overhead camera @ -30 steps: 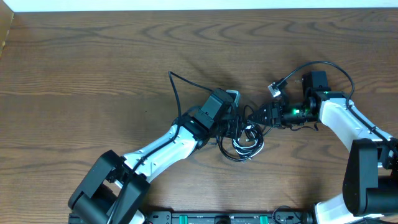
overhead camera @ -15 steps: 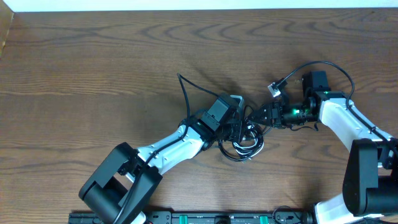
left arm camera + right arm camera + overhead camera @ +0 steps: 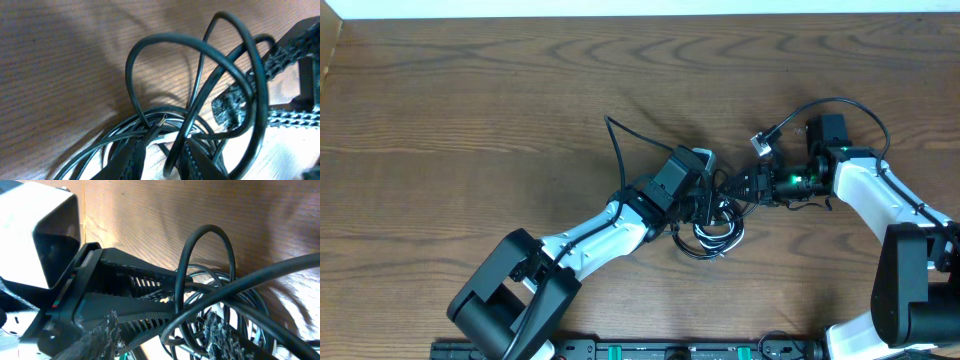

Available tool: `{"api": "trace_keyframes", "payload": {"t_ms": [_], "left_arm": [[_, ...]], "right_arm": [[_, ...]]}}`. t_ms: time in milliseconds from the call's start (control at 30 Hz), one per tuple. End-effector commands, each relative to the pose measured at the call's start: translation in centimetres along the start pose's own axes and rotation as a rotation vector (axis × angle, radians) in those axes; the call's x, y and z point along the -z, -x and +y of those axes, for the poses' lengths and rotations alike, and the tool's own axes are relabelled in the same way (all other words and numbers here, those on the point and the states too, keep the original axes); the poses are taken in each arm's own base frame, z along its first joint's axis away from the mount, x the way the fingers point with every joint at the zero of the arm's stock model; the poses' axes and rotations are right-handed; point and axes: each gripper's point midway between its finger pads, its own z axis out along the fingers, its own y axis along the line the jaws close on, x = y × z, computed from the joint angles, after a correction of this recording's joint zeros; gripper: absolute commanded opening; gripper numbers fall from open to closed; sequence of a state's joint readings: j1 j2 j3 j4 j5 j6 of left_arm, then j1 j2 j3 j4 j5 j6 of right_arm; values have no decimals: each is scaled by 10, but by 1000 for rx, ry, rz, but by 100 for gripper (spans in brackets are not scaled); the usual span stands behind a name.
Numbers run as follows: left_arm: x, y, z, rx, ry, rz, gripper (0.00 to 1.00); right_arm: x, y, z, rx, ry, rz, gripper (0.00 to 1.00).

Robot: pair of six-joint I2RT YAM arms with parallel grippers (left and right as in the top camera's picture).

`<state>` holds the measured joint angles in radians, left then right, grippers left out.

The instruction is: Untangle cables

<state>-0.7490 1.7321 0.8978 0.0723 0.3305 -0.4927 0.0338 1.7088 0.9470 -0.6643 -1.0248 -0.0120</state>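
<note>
The cables [image 3: 716, 228] lie in a small knot on the table [image 3: 470, 120], near its middle and right between my two arms. I judge them light, limp and a bit springy. They will slide through a loose pinch and drag the whole clump along if I pull hard, so I'd take one strand close to where it leaves the knot, or just behind a plug, never the coil itself. My left fingers [image 3: 127, 159] stand close together with several strands running between them, but I cannot tell whether they actually bite on them. My right fingers [image 3: 106, 332] stand apart, with several loops passing through the gap unpinched. The knot is a rough round coil with no real long axis. The loose cord toward the table's far side on the left is my left arm's own camera cable, and my right wrist camera sits just beyond the right fingers, its cord arcing away rightward.
</note>
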Motion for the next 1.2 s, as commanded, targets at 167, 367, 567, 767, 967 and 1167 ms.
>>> {"api": "trace_keyframes", "payload": {"t_ms": [167, 367, 567, 767, 967, 1167], "left_arm": [[-2, 6, 10, -11, 52, -35, 27], [-2, 5, 10, -11, 52, -35, 27], [-1, 10, 18, -11, 99, -63, 8], [4, 12, 21, -21, 127, -72, 7], [38, 27, 18, -41, 185, -137, 8], [89, 51, -12, -73, 127, -262, 8]], "right_arm": [[3, 1, 6, 30, 24, -12, 53], [3, 1, 6, 30, 24, -12, 53], [3, 1, 5, 36, 20, -12, 53], [8, 3, 2, 34, 17, -25, 53], [24, 5, -9, 2, 6, -63, 55], [33, 4, -28, -39, -76, -75, 55]]}}
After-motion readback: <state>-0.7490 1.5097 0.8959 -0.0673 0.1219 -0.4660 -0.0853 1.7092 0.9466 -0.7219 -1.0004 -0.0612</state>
